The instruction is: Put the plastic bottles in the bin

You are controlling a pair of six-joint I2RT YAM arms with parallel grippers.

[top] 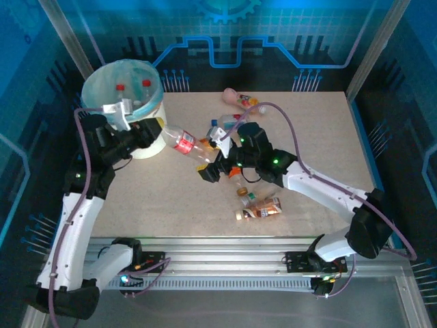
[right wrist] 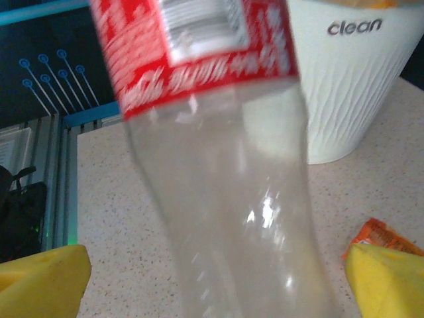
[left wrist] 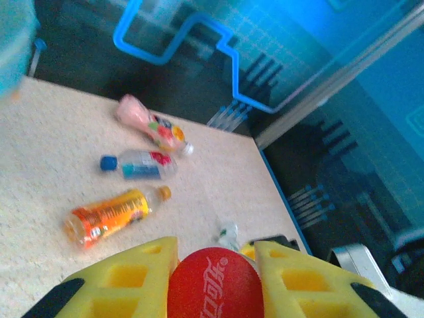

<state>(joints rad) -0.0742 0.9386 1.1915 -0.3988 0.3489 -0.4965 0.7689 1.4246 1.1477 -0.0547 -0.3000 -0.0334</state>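
worktop (top: 321, 143): beige speckled slab, matte, evenly lit
back wall (top: 136, 27): dark panel with fine blue grid, bright blue circuit line (top: 205, 51) across it, gear graphic (top: 227, 8) top centre
side walls (top: 27, 157): same dark blue print, thin traces ending in dots
frame posts (top: 65, 34): silver metal struts, slanting up from the far left and far right corners
near edge: slotted aluminium rail (top: 225, 263), plain grey metal sheet (top: 273, 311) below it
light: cool blue cast overall, soft shadows on worktop

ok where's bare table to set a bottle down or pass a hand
bare: the table's right side beyond the right arm, and the near-left stretch between left arm and brown bottle. crowded: table centre, loose bottles beside the held cola bottle.
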